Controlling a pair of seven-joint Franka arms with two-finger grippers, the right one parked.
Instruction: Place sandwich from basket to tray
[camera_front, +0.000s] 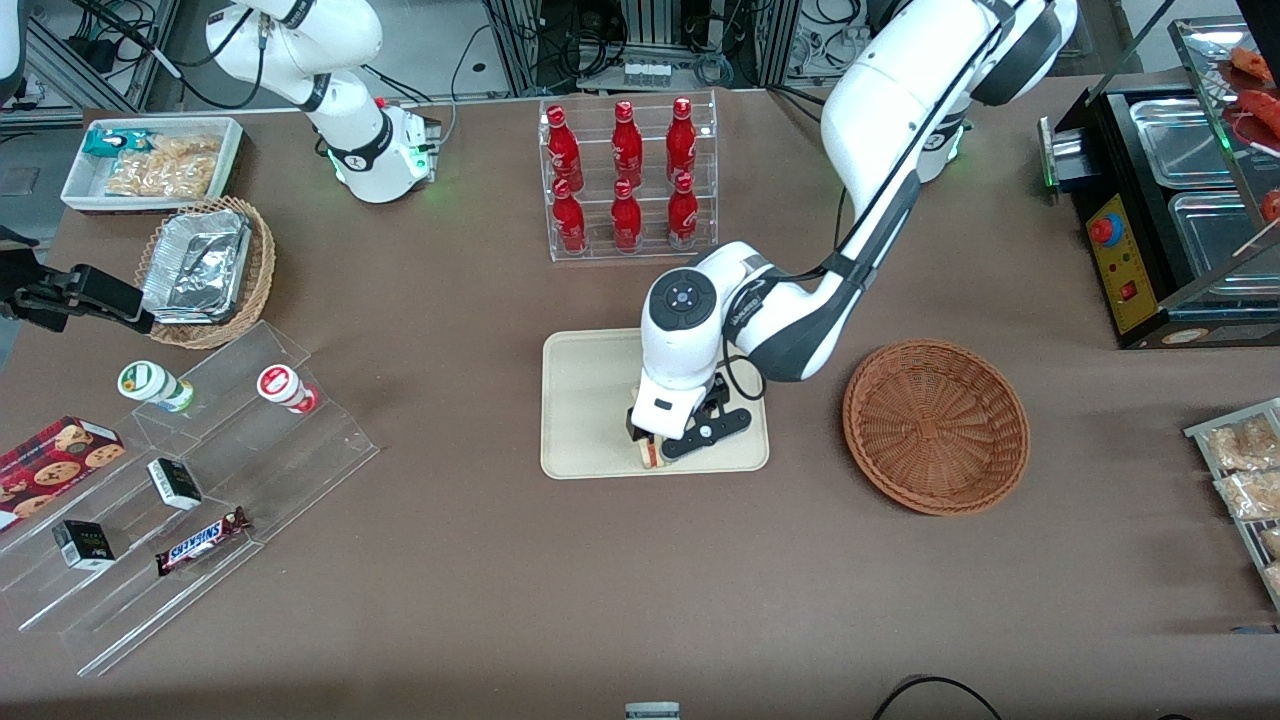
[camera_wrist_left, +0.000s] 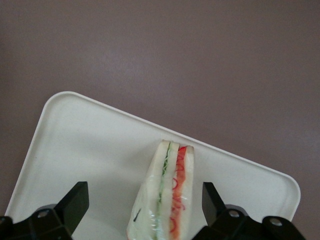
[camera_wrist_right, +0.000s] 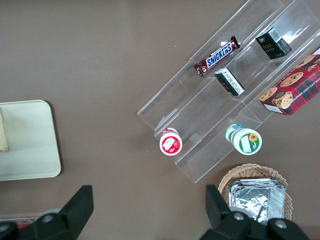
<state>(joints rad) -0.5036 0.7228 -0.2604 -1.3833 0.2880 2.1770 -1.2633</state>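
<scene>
The sandwich (camera_front: 650, 453) lies on the cream tray (camera_front: 585, 400), close to the tray's edge nearest the front camera. In the left wrist view the sandwich (camera_wrist_left: 167, 195) shows pale bread with green and red filling, resting on the tray (camera_wrist_left: 90, 145). My left gripper (camera_front: 655, 445) is low over the tray, straddling the sandwich. Its gripper (camera_wrist_left: 144, 192) is open: the black fingers (camera_wrist_left: 75, 202) stand apart from the wedge with tray showing on both sides. The reddish-brown basket (camera_front: 935, 425) sits empty beside the tray, toward the working arm's end.
A clear rack of red bottles (camera_front: 628, 180) stands farther from the camera than the tray. A tan basket with foil containers (camera_front: 205, 270), a white snack bin (camera_front: 150, 160) and a stepped acrylic shelf (camera_front: 200, 480) lie toward the parked arm's end. A black warmer (camera_front: 1170, 220) stands toward the working arm's end.
</scene>
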